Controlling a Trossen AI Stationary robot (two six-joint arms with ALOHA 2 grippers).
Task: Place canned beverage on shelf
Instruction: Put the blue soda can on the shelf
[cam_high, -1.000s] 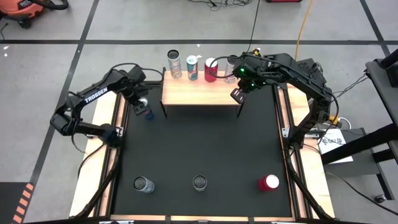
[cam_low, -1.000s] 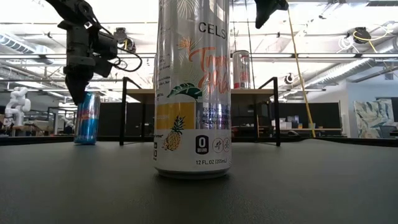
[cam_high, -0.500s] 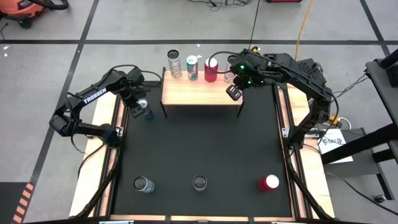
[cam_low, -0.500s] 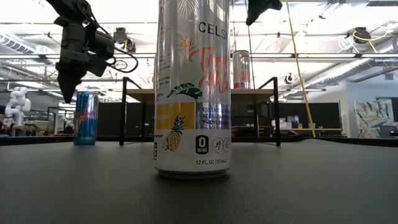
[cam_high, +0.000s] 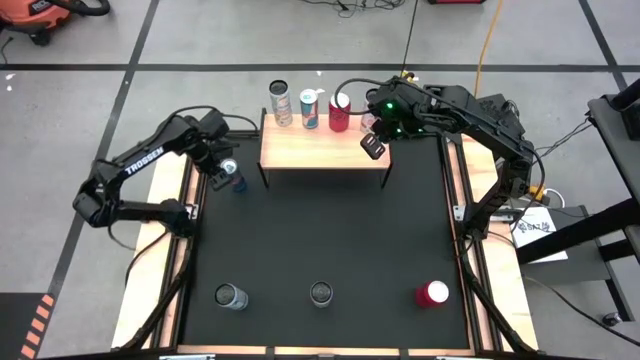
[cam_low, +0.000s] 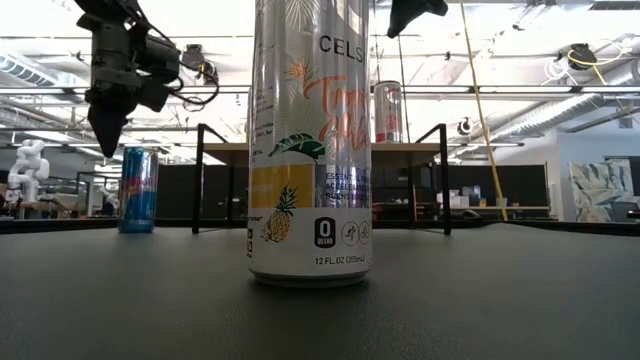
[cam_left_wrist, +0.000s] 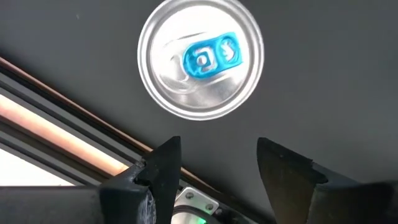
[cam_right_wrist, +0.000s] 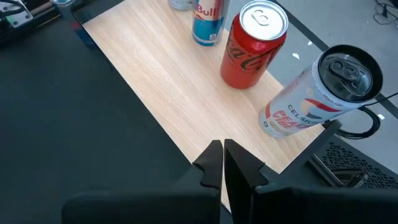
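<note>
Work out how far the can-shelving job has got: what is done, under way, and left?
Done: four cans stand in a row on the shelf.
In hand: no can is held. The left gripper hovers over a blue can on the mat; the right gripper, shut, hangs above the shelf.
Left: that blue can and three front cans.

black mat (cam_high: 330, 230) | orange cable (cam_high: 487, 40) | grey floor (cam_high: 200, 40)
</note>
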